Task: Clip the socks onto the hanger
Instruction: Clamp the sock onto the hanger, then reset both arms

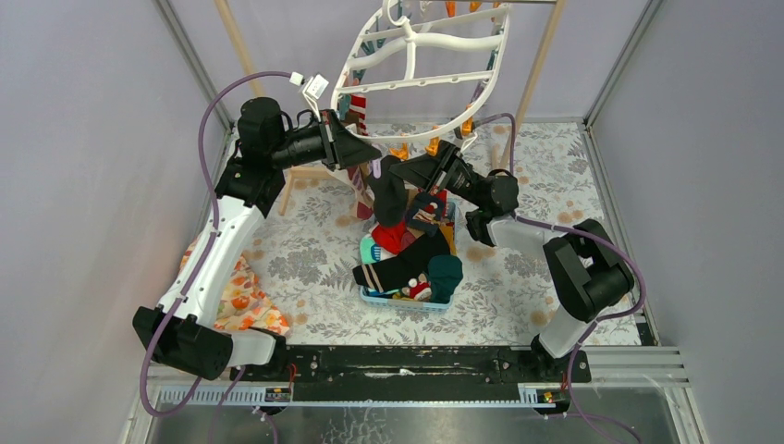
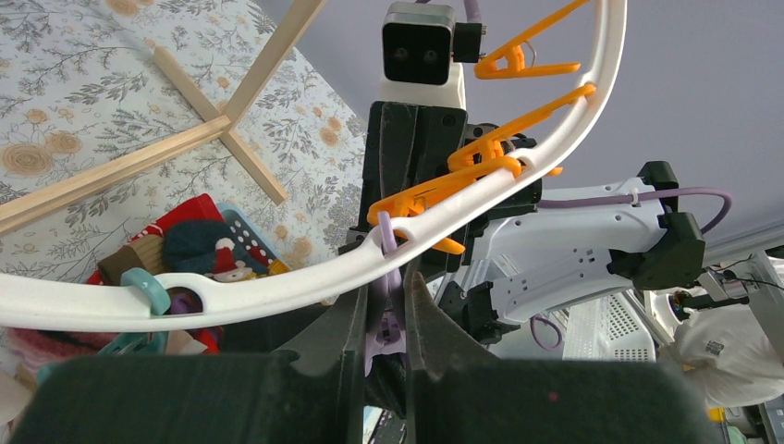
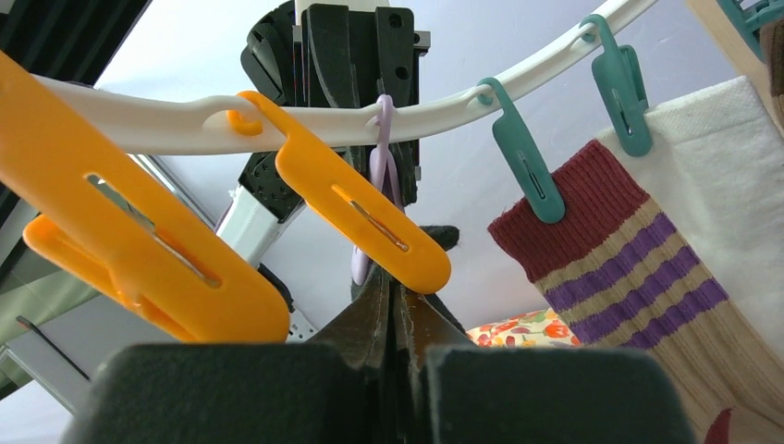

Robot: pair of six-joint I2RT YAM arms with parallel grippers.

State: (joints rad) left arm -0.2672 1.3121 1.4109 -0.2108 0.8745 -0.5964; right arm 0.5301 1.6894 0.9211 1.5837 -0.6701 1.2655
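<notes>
In right gripper, black sock.

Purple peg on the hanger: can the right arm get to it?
Probably yes. The right gripper, shut on the black sock, sits just under the purple peg. An orange peg hangs close beside, and the left gripper pinches the purple peg.

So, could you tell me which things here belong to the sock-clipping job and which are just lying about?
Job in hand:
hanger
purple peg, squeezed by left gripper
black sock, held by right gripper
socks in blue basket
striped sock, already clipped
wooden pole frame

Lying about:
orange floral cloth
</notes>
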